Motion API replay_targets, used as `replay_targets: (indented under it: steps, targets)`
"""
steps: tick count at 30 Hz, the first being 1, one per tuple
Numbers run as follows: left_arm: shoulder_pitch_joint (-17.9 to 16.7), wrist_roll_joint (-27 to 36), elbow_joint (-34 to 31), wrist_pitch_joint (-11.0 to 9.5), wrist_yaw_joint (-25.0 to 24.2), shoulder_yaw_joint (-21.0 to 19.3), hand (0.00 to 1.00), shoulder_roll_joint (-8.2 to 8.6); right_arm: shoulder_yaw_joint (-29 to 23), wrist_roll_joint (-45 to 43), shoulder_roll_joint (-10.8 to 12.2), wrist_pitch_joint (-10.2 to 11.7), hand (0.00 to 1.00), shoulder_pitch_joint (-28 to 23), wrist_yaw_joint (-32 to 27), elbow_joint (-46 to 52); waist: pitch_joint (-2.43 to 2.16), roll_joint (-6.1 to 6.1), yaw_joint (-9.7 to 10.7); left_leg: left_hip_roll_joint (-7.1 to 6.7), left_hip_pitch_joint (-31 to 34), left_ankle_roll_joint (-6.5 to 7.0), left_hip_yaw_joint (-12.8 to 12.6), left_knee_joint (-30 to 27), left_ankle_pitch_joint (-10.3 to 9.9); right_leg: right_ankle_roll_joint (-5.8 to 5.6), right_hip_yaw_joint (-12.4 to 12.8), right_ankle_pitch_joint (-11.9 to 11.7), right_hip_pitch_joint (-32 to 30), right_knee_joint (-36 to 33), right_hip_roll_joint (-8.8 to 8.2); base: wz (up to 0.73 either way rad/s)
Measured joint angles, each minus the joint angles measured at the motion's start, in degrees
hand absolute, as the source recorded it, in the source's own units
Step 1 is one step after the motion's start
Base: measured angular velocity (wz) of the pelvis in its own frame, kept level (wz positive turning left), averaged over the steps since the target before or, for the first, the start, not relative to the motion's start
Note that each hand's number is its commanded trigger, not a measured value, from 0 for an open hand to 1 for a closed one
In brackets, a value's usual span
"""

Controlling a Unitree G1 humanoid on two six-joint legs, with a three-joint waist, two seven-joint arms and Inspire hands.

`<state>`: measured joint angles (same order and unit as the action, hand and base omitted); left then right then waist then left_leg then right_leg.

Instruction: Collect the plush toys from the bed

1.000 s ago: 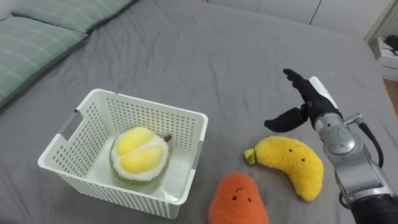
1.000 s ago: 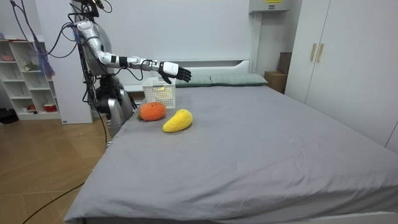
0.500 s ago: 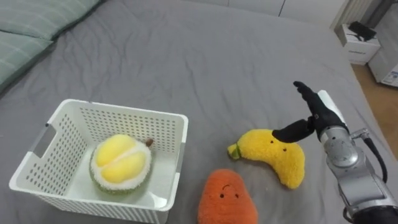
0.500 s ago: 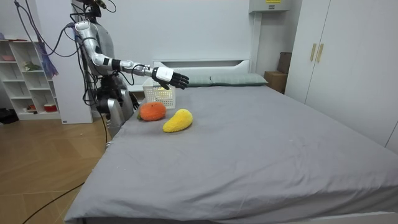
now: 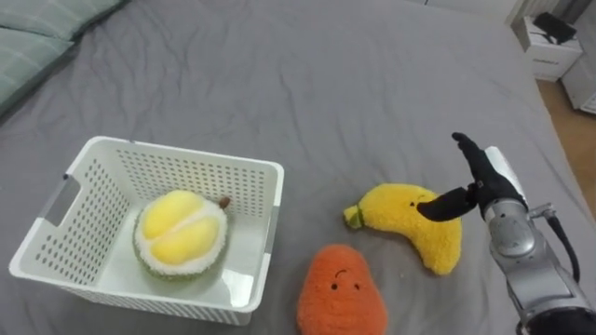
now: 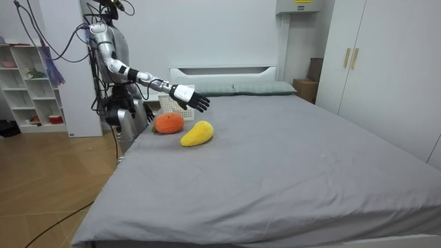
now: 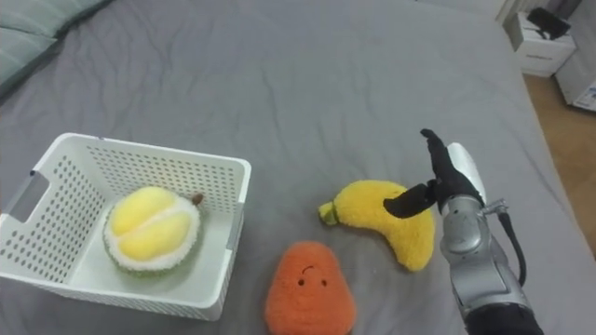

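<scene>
Right hand (image 5: pixel 482 181) is open: fingers (image 5: pixel 466 149) straight & spread, thumb splayed out toward the yellow plush banana toy (image 5: pixel 405 219). Thumb tip sits over the banana's upper edge; well above it, not touching. Hand holds nothing.

Banana is fuzzy & curved, lying on the grey bed sheet (image 5: pixel 279 74). Just beside it, nearer the robot, is an orange rounded plush toy (image 5: pixel 340 293), fuzzy too, w/ a small stitched face.

To the left is a white perforated plastic basket (image 5: pixel 186 172), rectangular, w/ a handle slot in its end wall. Inside it lies a plush durian toy (image 5: pixel 177 244), yellow lobes in a pale fleecy shell. Green checked pillow (image 5: pixel 28 46) at far left corner.

Robot stands at the bed's side, room view's left, right arm out over the toys.
</scene>
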<state>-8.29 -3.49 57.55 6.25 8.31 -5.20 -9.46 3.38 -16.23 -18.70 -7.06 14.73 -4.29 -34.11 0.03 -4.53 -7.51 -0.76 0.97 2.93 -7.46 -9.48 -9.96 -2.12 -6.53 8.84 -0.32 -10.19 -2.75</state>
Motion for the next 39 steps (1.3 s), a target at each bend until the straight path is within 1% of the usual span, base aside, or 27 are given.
replay_targets:
  steps: [2, 4, 5, 6, 8, 11, 12, 16, 18, 21, 24, 30, 35, 36, 37, 38, 39]
  targets:
    - [0.22, 0.6, 0.09, -0.32, -0.02, 1.16, 0.0, -0.47, 0.04, 0.51, -0.02, 0.5, 0.0, 0.28, -0.04, -1.51, 0.06, -0.03, -0.2, 0.04, 1.25, -0.02, -0.01, -0.22, 0.09, 0.07, -0.07, -0.04, -1.29, -0.23, 0.0, 0.0]
    - [0.58, 0.61, 0.39, -0.59, -0.02, 1.73, 0.0, -0.48, 0.05, 0.49, -0.04, 1.38, 0.0, 1.31, -0.18, -3.96, 0.38, 0.02, -0.39, 0.04, 2.15, -0.04, -0.02, -0.29, 0.21, 0.07, -0.06, -0.04, -2.29, -0.46, -0.02, 0.0]
    - [1.0, 0.75, 0.71, -0.77, -0.03, 2.2, 0.0, -0.48, 0.05, 0.27, -0.05, 2.07, 0.0, 2.56, -0.44, -6.37, 0.75, 0.03, -0.49, 0.04, 2.63, -0.04, -0.02, -0.41, 0.24, 0.09, -0.09, -0.05, -2.79, -0.48, -0.04, 0.0]
    - [1.14, 1.0, 1.36, -1.29, -0.05, 2.54, 0.0, -0.47, 0.12, 0.15, -0.05, 2.28, 0.0, 3.7, -0.64, -8.37, 1.03, 0.04, -0.61, 0.05, 3.04, -0.05, -0.02, -0.45, 0.25, 0.1, -0.13, -0.06, -3.12, -0.45, -0.04, 0.0]
    - [1.34, 1.82, 1.65, -1.73, -0.04, 3.42, 0.0, -0.49, 0.48, 0.16, -0.05, 2.55, 0.0, 4.88, -0.73, -10.16, 1.03, 0.05, -0.64, 0.05, 3.88, -0.05, 0.02, -0.57, 0.25, 0.1, -0.19, -0.06, -3.91, -0.47, -0.06, 0.0]
    - [1.98, 1.85, 2.09, -2.35, -0.04, 4.43, 0.0, -0.46, 0.51, 0.26, -0.05, 4.17, 0.0, 5.7, -0.81, -11.25, 1.06, 0.02, -0.61, 0.04, 5.38, -0.05, 0.2, -0.97, 0.25, 0.1, -0.78, -0.06, -5.05, -0.42, -0.14, 0.06]
    - [2.12, 1.73, 2.11, -2.75, -0.04, 4.47, 0.0, -0.46, 0.56, 0.15, -0.05, 4.68, 0.0, 6.31, -0.81, -12.35, 1.06, 0.0, -0.68, 0.05, 5.67, -0.05, 0.31, -0.98, 0.25, 0.1, -1.38, -0.06, -5.29, -0.47, -0.17, 0.07]
    - [2.32, 1.76, 2.17, -3.26, -0.08, 4.83, 0.0, -0.47, 1.11, 0.18, -0.16, 4.77, 0.0, 8.01, -1.06, -14.5, 1.1, -0.06, -0.75, 0.04, 6.37, -0.06, 0.65, -1.0, 0.26, 0.1, -2.16, -0.05, -5.84, -0.45, -0.2, 0.04]
    - [2.28, 1.82, 2.21, -3.66, -0.39, 4.98, 0.0, -0.42, 1.18, 0.15, -0.2, 5.04, 0.0, 9.55, -1.07, -17.48, 1.23, -0.29, -0.84, 0.03, 6.47, -0.06, 1.23, -1.0, 0.26, 0.1, -2.53, -0.04, -5.81, -0.44, -0.2, 0.07]
    - [2.18, 1.94, 2.53, -4.07, -0.54, 5.02, 0.0, -0.43, 1.22, 0.17, -0.31, 5.14, 0.0, 11.03, -1.27, -19.51, 1.37, -0.52, -0.87, 0.03, 6.6, -0.07, 1.49, -0.99, 0.27, 0.1, -2.93, -0.04, -5.82, -0.41, -0.19, 0.06]
    - [2.11, 4.44, 3.27, -4.14, -0.53, 6.39, 0.0, -0.6, 2.14, 0.16, -0.66, 5.43, 0.0, 13.53, -2.26, -22.77, 1.45, -0.66, -0.84, 0.01, 6.64, -0.07, 1.76, -0.99, 0.27, 0.1, -4.46, -0.05, -5.72, -0.41, -0.34, 0.04]
    - [1.98, 7.95, 4.22, -4.16, -0.53, 8.43, 0.0, -0.95, 2.46, 0.06, -1.02, 5.77, 0.0, 13.67, -2.66, -24.67, 1.48, -0.78, -1.1, -0.05, 6.82, -0.08, 2.31, -1.13, 0.27, 0.1, -5.23, -0.05, -5.6, -0.43, -0.41, 0.04]
    - [1.7, 7.83, 4.3, -4.12, -0.69, 8.7, 0.0, -1.39, 2.5, -1.46, -1.41, 5.74, 0.0, 13.79, -2.68, -27.67, 1.6, -0.58, -1.05, -0.06, 7.62, -0.08, 2.89, -1.76, 0.27, 0.11, -6.01, -0.05, -5.84, -0.42, -0.44, 0.06]
    - [1.53, 7.82, 4.25, -4.12, -1.17, 8.7, 0.0, -1.65, 2.6, -2.43, -1.48, 5.73, 0.15, 13.79, -2.68, -28.18, 1.63, -0.48, -1.06, -0.05, 7.7, -0.09, 2.92, -1.85, 0.27, 0.11, -6.19, -0.05, -5.84, -0.43, -0.44, 0.06]
    - [1.42, 7.82, 4.25, -4.1, -1.35, 8.7, 0.0, -1.77, 2.65, -2.5, -1.48, 5.77, 0.55, 13.78, -2.68, -28.41, 1.64, -0.41, -1.06, -0.04, 7.7, -0.09, 2.91, -1.85, 0.27, 0.11, -6.21, -0.05, -5.83, -0.41, -0.43, 0.0]
    - [1.21, 7.81, 4.22, -4.08, -1.59, 8.7, 0.0, -1.96, 2.73, -2.65, -1.49, 5.76, 0.69, 13.78, -2.68, -29.08, 1.62, -0.29, -1.1, -0.04, 7.69, -0.09, 2.9, -1.88, 0.27, 0.11, -6.25, -0.05, -5.81, -0.42, -0.43, 0.0]
    - [1.1, 7.76, 4.21, -4.01, -1.66, 8.7, 0.0, -2.11, 3.03, -3.2, -1.56, 5.72, 0.8, 13.79, -2.68, -29.9, 1.64, -0.15, -1.29, -0.04, 7.71, -0.1, 2.98, -1.88, 0.26, 0.11, -6.26, -0.05, -5.81, -0.42, -0.42, 0.0]
